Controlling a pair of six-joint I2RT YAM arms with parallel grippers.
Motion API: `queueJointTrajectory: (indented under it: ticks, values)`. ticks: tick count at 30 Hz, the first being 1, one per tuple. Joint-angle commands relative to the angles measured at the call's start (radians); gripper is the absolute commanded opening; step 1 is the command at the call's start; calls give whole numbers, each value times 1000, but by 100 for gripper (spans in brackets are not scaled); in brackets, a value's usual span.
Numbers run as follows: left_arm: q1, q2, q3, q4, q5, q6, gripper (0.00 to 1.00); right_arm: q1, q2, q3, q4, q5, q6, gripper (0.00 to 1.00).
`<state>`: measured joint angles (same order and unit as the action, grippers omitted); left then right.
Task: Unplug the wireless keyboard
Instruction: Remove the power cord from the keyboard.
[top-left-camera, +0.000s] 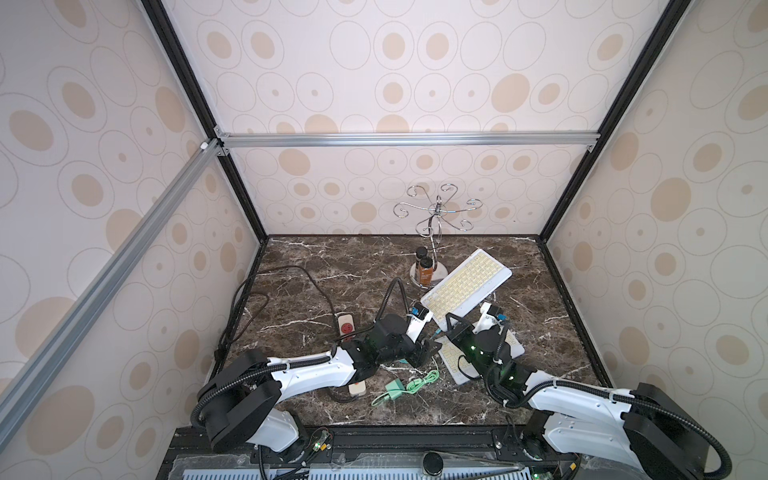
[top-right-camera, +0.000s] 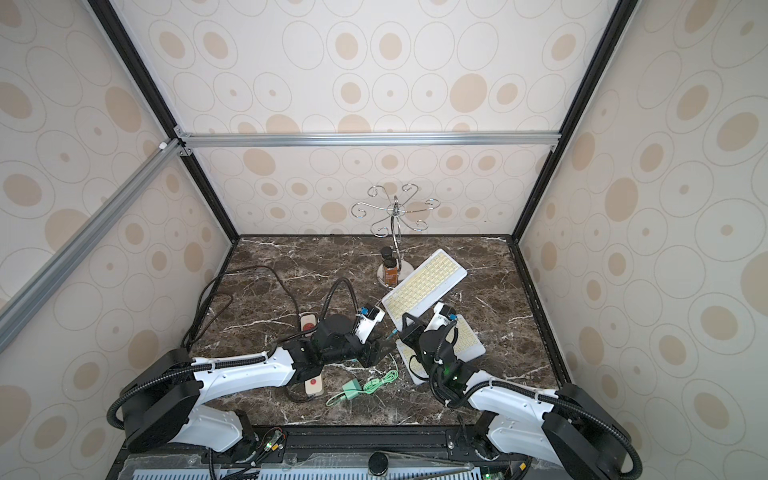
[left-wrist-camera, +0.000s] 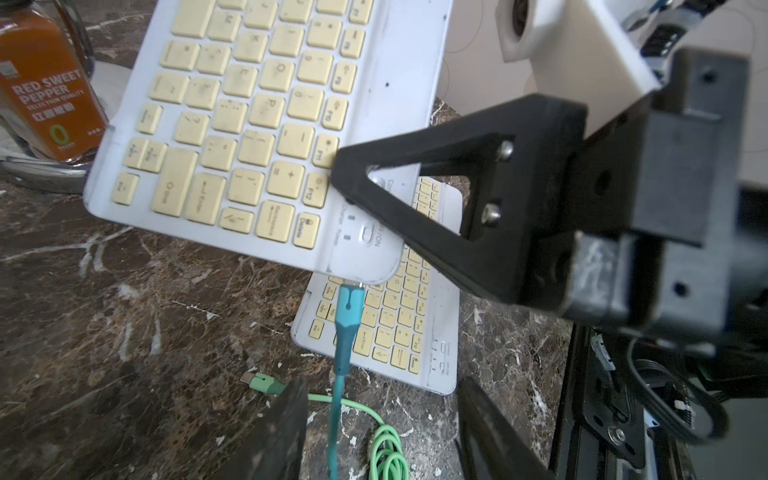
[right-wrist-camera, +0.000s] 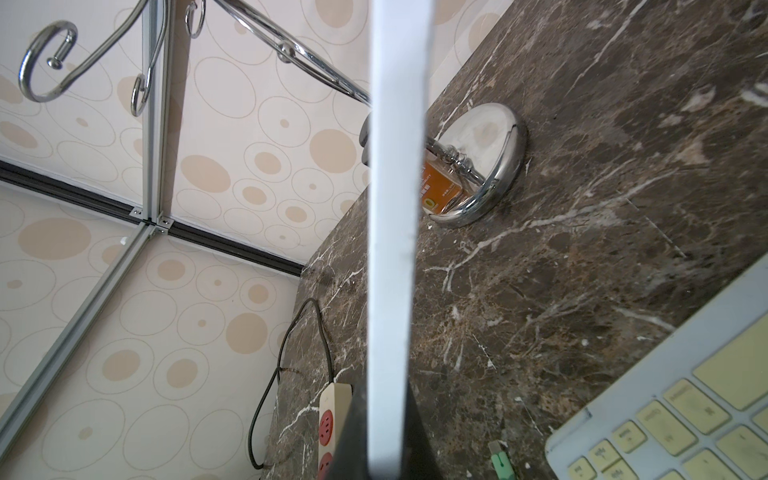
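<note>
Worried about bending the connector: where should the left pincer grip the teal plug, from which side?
Probably the teal plug by its thick moulded body, just outside the held keyboard, approaching from the cable end: it sticks straight out, so pull along it.

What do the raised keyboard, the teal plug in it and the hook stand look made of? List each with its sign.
The raised keyboard: probably matte white plastic shell with cream plastic keys; dull surface, rounded moulded corners. The plug: teal moulded plastic or rubber; smooth one-piece body with strain relief. The hook stand: polished chromed metal; its base mirrors the room.
</note>
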<state>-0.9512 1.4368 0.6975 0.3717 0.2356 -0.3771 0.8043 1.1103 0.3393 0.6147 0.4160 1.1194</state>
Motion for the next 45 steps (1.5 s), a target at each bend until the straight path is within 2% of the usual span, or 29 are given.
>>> queueJointTrajectory:
  ticks: [1, 6, 12, 20, 29, 33, 34, 35, 38, 45]
  values:
    - [-8, 10, 45, 54, 0, 16, 55, 19, -9, 92, -28, 6, 1, 0]
    - [-7, 24, 56, 71, 4, 22, 49, 43, -6, 91, -30, 32, -7, 0]
    - [-6, 40, 67, 84, 14, 27, 44, 44, -76, 65, -64, 58, 8, 0]
    - [-8, 60, 93, 90, 48, 29, 19, 46, -125, 61, -109, 60, 17, 0]
    - [-8, 63, 89, 104, 59, 21, 2, 46, -123, 62, -109, 48, 25, 0]
    - [-8, 61, 89, 107, 62, 20, 2, 47, -118, 64, -109, 40, 29, 0]
    - [-8, 60, 89, 106, 60, 19, 7, 49, -118, 64, -107, 38, 30, 0]
    - [-8, 61, 89, 104, 61, 17, 17, 48, -117, 65, -107, 37, 29, 0]
    - [-10, 59, 88, 106, 65, 17, 25, 53, -115, 64, -109, 37, 33, 0]
    - [-9, 73, 99, 102, 71, 15, 25, 58, -122, 62, -109, 33, 34, 0]
